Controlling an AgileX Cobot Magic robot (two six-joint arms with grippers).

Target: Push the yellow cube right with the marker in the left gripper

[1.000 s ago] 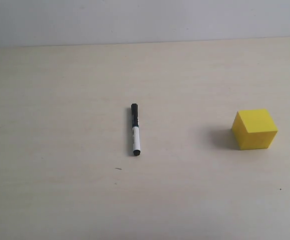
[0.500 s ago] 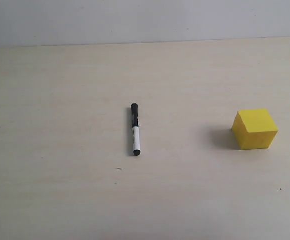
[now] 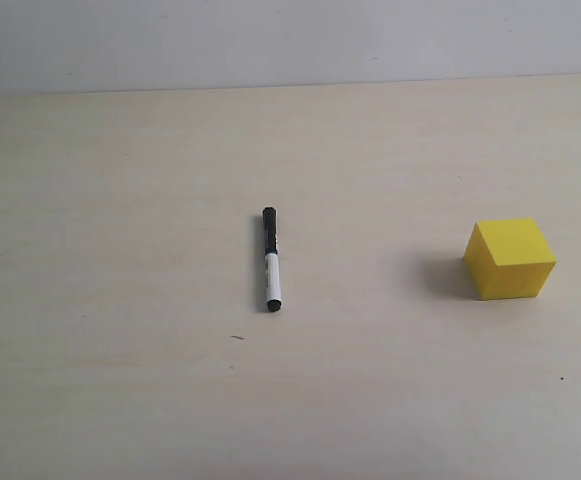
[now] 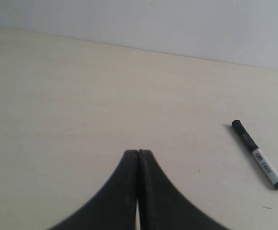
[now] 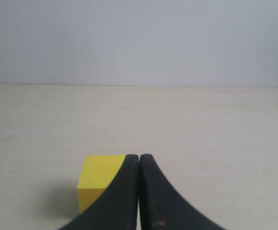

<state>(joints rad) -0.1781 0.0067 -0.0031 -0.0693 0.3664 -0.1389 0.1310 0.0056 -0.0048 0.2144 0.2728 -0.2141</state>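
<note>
one marker [image 3: 271, 259], cap end farthest back

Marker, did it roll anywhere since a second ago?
No. The marker lies just as far to the left of the yellow cube as before, and it points the same way.

Count from my side: 1 marker [image 3: 271, 260], with 1 black cap. 1 yellow cube [image 3: 510, 259]. 1 table [image 3: 120, 200]. 2 grippers of mine, one per wrist view: left gripper [image 4: 138, 152] and right gripper [image 5: 139, 156]. 2 black fingers [image 4: 119, 191] on each, so 4 total. 2 tiny dark specks [image 3: 237, 337] on the table. The marker and cube in the wrist views are the same ones, so 1 each.
</note>
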